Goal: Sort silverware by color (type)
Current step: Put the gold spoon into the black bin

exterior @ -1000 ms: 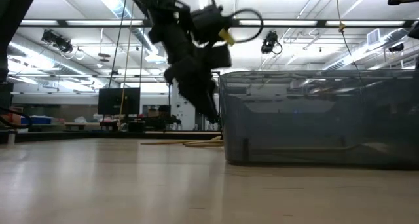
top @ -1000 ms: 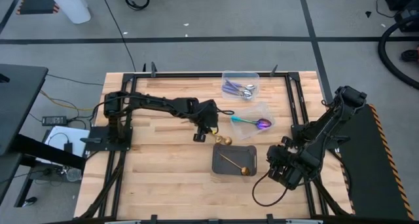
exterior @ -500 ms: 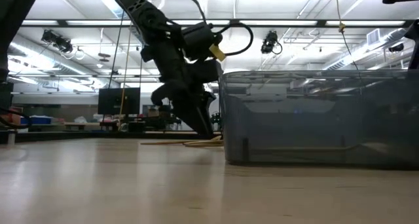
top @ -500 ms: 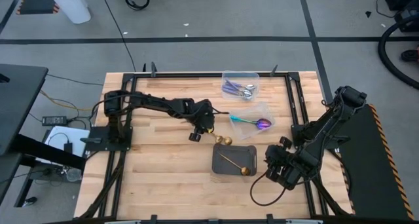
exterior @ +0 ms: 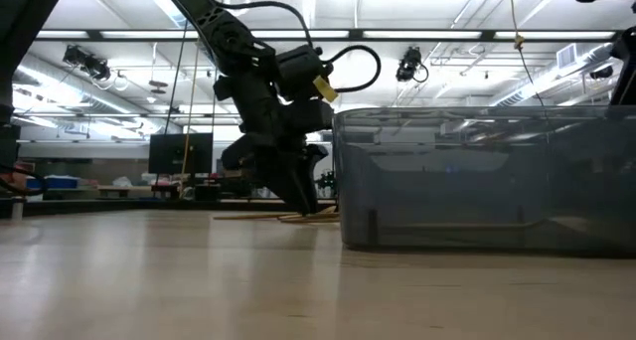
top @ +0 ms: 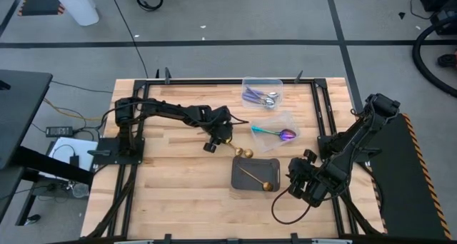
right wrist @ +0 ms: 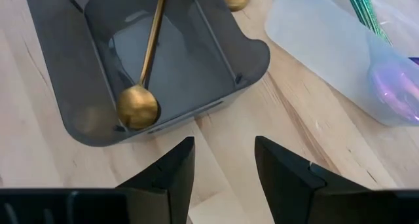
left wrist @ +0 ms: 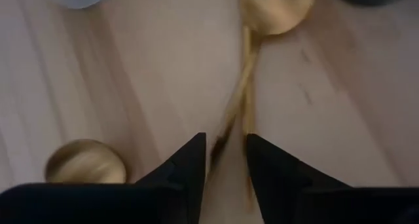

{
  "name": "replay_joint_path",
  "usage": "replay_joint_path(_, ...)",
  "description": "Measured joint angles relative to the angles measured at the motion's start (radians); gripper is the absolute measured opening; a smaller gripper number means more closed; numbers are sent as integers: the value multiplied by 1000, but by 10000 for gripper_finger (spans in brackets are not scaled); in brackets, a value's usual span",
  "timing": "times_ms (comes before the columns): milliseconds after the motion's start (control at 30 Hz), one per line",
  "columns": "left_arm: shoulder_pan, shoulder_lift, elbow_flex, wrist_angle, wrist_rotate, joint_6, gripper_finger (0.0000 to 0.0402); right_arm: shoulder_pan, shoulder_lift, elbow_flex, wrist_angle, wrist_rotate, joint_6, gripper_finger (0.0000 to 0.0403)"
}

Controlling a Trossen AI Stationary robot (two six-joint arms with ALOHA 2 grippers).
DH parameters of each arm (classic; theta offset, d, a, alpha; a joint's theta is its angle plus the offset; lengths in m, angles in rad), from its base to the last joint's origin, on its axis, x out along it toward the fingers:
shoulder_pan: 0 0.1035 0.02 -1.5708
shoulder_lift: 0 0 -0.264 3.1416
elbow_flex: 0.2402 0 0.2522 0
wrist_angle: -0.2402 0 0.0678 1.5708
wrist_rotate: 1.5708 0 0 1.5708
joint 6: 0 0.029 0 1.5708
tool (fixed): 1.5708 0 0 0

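Two gold spoons (left wrist: 241,86) lie flat on the wooden table, just off the far left corner of the dark grey tray (top: 246,181); their handles cross. My left gripper (left wrist: 226,160) points steeply down, low over the table, open, with one finger on each side of the crossed handles. A third gold spoon (right wrist: 149,50) lies in the tray. My right gripper (right wrist: 222,171) hangs open above the table, off the tray's near right corner. One clear tub (top: 262,94) holds lilac-handled pieces and another clear tub (top: 280,126) holds an iridescent spoon. My left gripper comes from above, slanting down, with its fingertips (left wrist: 190,160) on either side of the gold spoons' crossed handles (left wrist: 230,129). The handles lie flat on the table. I cannot tell whether the fingers touch them.
The two clear tubs stand at the far right of the table, close behind the gold spoons. A black metal frame (top: 214,80) runs around the tabletop. Bare wood (top: 178,187) stretches over the near left.
My left gripper has come down toward the gold spoons on the table, shifting a little toward the table's left edge, and has rolled about its own pointing line. The spoons lie where they were.
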Motion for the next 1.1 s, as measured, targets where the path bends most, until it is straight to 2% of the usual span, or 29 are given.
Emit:
replay_joint_path(367,25,48,6,-24,-25,5,24,-4,0,0,20,19,-2,169)
replay_joint_path(600,2,40,6,-33,-69,1,24,-6,0,0,23,19,-10,169)
replay_joint_path(833,-35,-26,-4,-57,-154,-25,24,-6,0,0,23,20,-21,169)
replay_joint_path(1100,-41,-115,0,-6,-180,-124,23,-6,0,0,22,22,-38,169)
